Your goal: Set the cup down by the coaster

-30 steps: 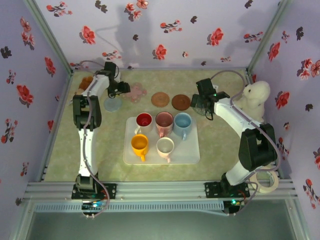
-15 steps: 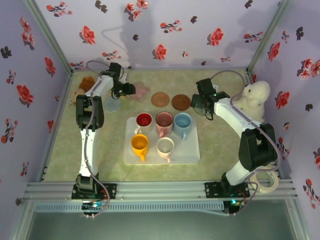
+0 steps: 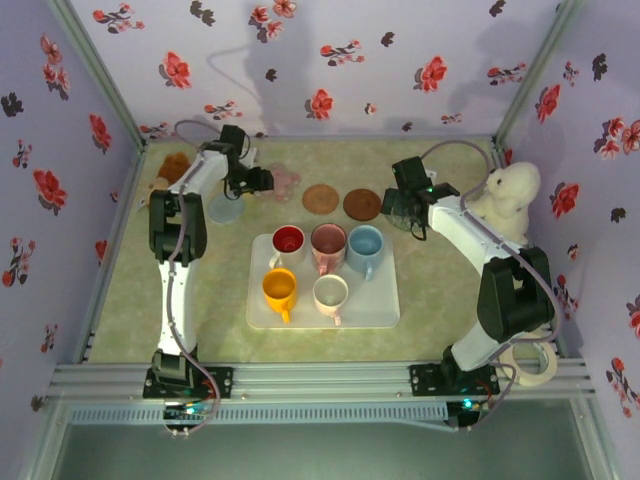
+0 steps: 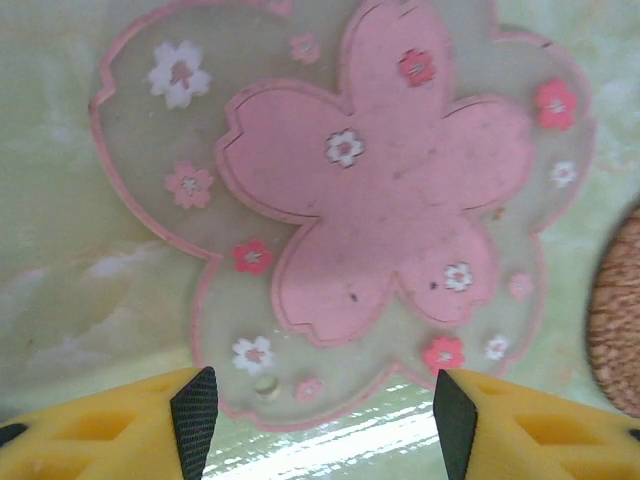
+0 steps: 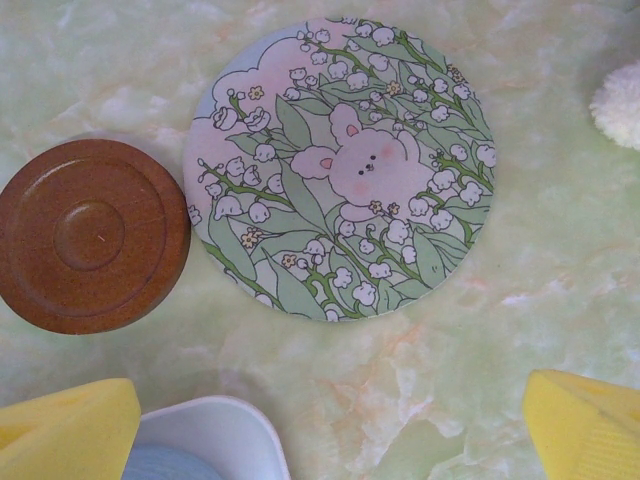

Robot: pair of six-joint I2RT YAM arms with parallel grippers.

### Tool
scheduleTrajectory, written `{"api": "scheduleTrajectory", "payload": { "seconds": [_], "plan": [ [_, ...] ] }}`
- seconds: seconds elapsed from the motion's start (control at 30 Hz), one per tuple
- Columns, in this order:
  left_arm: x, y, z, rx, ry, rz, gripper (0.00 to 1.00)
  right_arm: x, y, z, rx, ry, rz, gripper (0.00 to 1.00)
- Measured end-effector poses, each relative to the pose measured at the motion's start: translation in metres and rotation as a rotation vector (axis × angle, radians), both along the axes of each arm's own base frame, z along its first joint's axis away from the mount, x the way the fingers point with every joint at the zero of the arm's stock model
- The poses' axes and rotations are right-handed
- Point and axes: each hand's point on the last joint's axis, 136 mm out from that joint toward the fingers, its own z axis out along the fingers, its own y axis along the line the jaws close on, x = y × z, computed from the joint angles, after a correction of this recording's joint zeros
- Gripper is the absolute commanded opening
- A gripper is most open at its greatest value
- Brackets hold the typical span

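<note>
Five cups stand upright on the white tray (image 3: 385, 300) at mid-table. Far row: red cup (image 3: 288, 240), pink cup (image 3: 328, 243), blue cup (image 3: 365, 245). Near row: yellow cup (image 3: 279, 288), white cup (image 3: 330, 292).

Coasters lie in a line beyond the tray on the green marbled table (image 3: 220, 300): pale blue coaster (image 3: 226, 208), cherry-blossom coaster (image 3: 287, 182), cork coaster (image 3: 321, 197), wooden coaster (image 3: 361, 204).

The left gripper (image 3: 262, 181) is at the far left, over the edge of the cherry-blossom coaster. In the left wrist view its fingers (image 4: 195, 420) are parted with nothing between them, and the pink blossom coaster lies flat just beyond the tips. A sliver of the cork coaster shows at the right edge, apart from the blossom coaster.

The right gripper (image 3: 398, 208) is just right of the wooden coaster. In the right wrist view the yellow fingers (image 5: 65, 435) are spread wide and hold nothing. Below them is a round bunny coaster (image 5: 340, 170) with a leaf-and-bell-flower print, its left edge just beside the wooden coaster. The blue cup's rim sits at the bottom of that view, near the left finger.

A white plush toy (image 3: 510, 195) sits at the far right, and a brown plush toy (image 3: 172, 165) at the far left.
</note>
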Motion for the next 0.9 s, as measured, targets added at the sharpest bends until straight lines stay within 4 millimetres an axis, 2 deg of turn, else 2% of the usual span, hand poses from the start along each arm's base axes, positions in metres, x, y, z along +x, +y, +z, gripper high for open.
{"api": "scheduleTrajectory", "payload": {
  "seconds": [0.2,0.3,0.4,0.57,0.7,0.9],
  "plan": [
    [0.020,-0.011,0.031,-0.040,-0.088,-0.015,0.54,0.000,0.000,0.000,0.000,0.001,0.000,0.99],
    [0.035,-0.018,0.038,-0.069,-0.140,-0.025,0.53,0.000,0.000,0.000,0.000,0.001,0.000,0.99],
    [0.044,-0.022,0.026,-0.081,-0.147,-0.030,0.50,0.000,0.000,0.000,0.000,0.000,0.000,0.99],
    [0.051,-0.024,-0.015,-0.079,-0.101,-0.030,0.44,0.002,0.003,0.001,0.022,-0.023,0.010,0.99],
    [0.057,-0.024,-0.009,-0.092,-0.122,-0.029,0.42,0.002,0.009,0.004,0.059,-0.053,0.032,0.99],
    [0.051,-0.029,-0.018,-0.085,-0.105,-0.038,0.35,0.009,0.019,0.016,0.125,-0.112,0.071,0.99]
  ]
}}
